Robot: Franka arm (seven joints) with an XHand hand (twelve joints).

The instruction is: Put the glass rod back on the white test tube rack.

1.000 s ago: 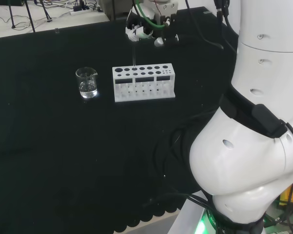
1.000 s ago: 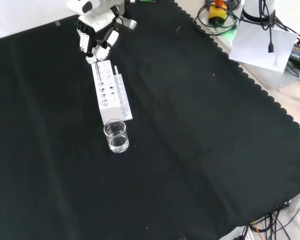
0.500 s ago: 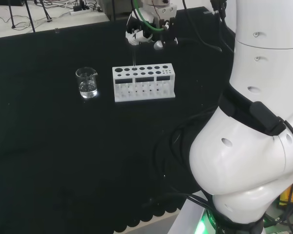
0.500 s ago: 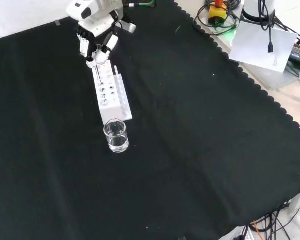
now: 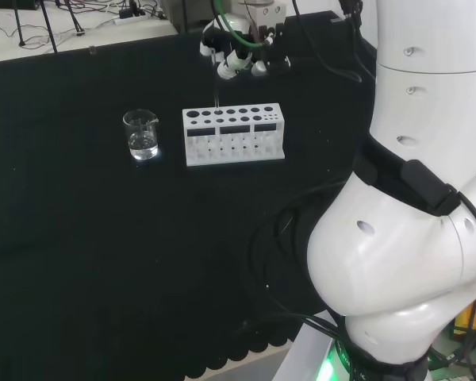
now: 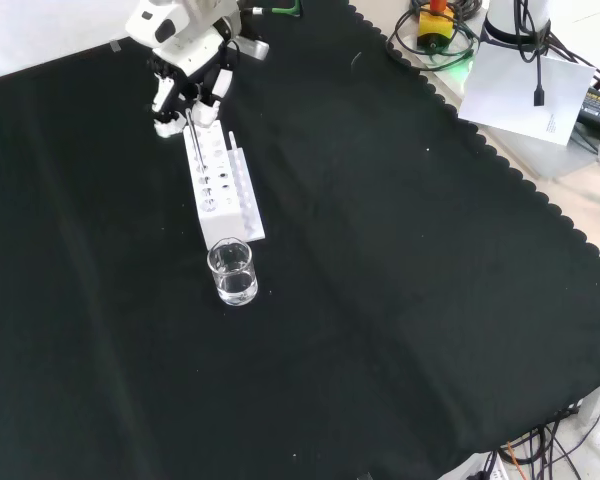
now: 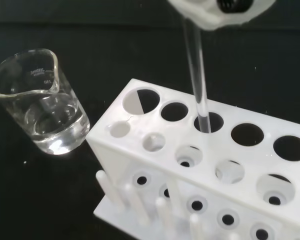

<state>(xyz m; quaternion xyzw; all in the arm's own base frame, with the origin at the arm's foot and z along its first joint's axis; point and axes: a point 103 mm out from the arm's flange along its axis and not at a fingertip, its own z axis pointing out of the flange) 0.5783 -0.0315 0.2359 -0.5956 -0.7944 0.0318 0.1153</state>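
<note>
- Standing upright, the glass rod [image 7: 199, 95] sat in a back-row hole of the white test tube rack [image 7: 200, 175].
- My hand [image 6: 185, 78], upper left in the front view, hung just above it, fingers relaxed, holding nothing.
- I judged only lifting clear remained.

Glass rod [image 7: 197, 85] top hidden behind blurred robot hand [image 7: 217, 11], white rack [image 7: 210, 180] cut off at edge

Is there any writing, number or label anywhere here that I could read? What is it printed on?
Beaker: faint white print just under its rim, too blurred to read.
White test tube rack: no letters or numbers by its holes.
White sheet beyond the cloth's edge in the front view: one small dark mark, too small to read.
Nothing else carries legible text.
</note>
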